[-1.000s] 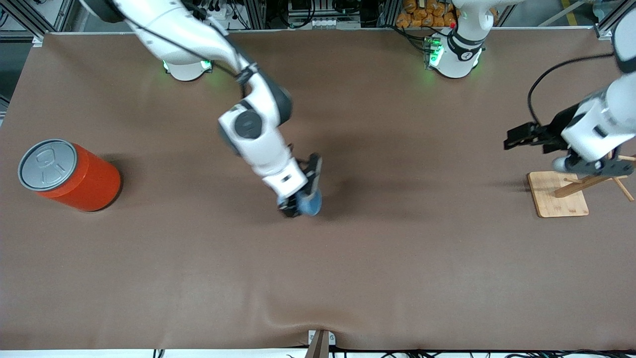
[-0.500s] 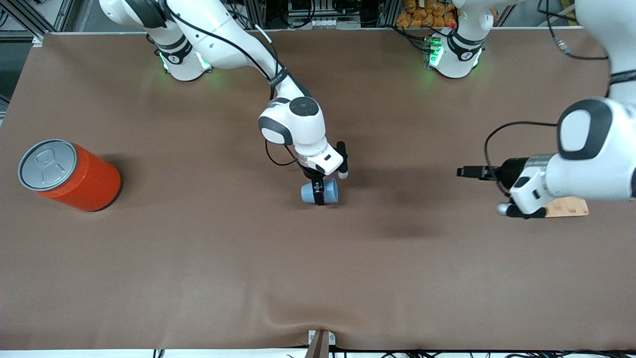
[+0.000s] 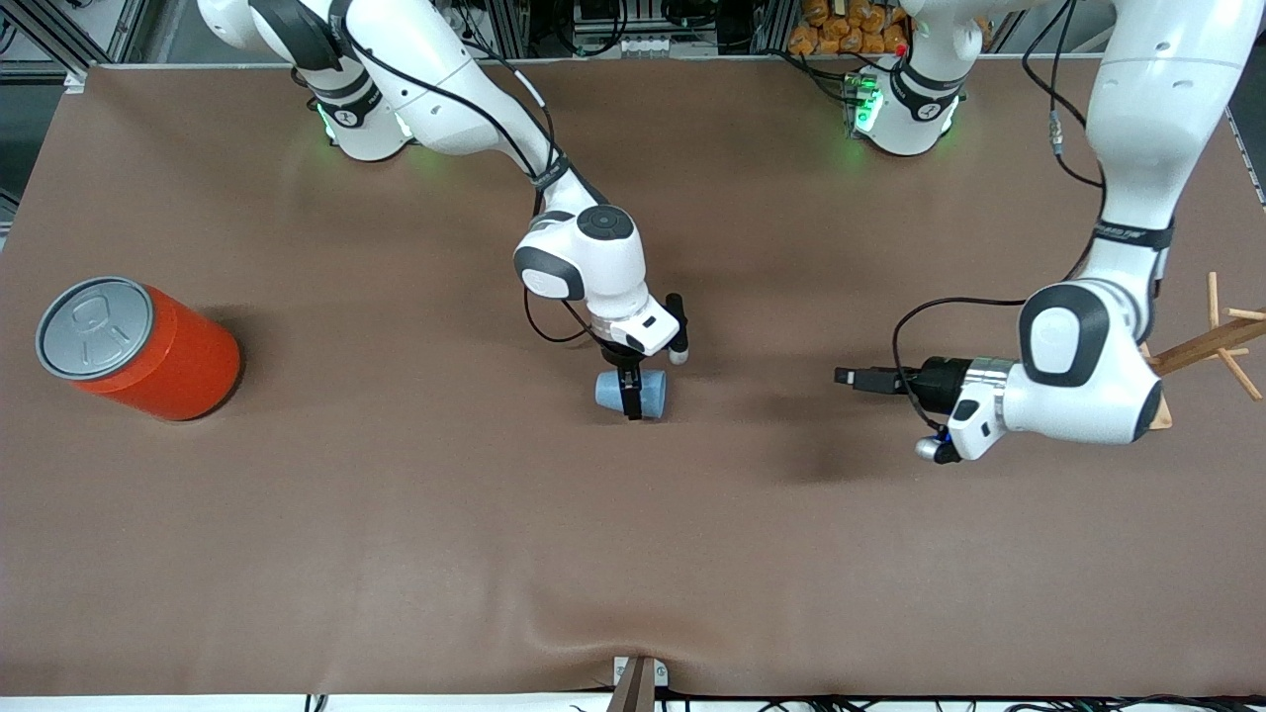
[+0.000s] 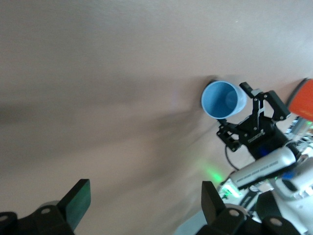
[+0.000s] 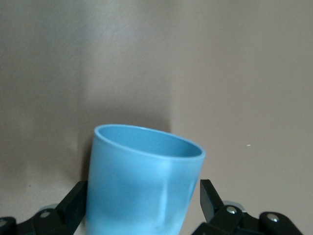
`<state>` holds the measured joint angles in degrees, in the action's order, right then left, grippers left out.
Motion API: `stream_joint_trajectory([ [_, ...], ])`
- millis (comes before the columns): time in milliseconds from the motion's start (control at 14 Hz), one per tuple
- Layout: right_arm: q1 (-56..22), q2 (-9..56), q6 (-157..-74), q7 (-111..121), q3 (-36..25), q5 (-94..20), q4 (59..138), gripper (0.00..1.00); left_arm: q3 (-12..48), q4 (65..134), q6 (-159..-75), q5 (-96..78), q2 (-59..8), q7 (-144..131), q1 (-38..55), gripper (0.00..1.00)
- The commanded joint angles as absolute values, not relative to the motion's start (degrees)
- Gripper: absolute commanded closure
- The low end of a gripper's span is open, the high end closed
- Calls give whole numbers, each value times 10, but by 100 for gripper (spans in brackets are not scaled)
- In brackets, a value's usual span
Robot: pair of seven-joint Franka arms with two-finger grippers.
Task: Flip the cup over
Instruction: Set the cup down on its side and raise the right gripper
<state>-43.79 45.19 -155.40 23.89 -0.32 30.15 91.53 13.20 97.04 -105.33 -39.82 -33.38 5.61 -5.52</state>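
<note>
On the brown bench, the cup lies on its side, well apart from the can. The right claw is open around the cup. To flip well, it should turn slowly with a firm grip. The left claw, spread and empty, moves toward the cup.

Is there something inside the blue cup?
The left wrist view looks into the cup, lying sideways in the open right gripper, and shows bare blue walls. The left gripper is apart from it. The cup's bottom is not clearly seen.
</note>
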Motion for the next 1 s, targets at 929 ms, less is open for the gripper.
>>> stream_joint_trajectory([
  [929,-246,108,-1051,193,19,51,896,0,133,865,-1223,-587,-441,69,53,4],
])
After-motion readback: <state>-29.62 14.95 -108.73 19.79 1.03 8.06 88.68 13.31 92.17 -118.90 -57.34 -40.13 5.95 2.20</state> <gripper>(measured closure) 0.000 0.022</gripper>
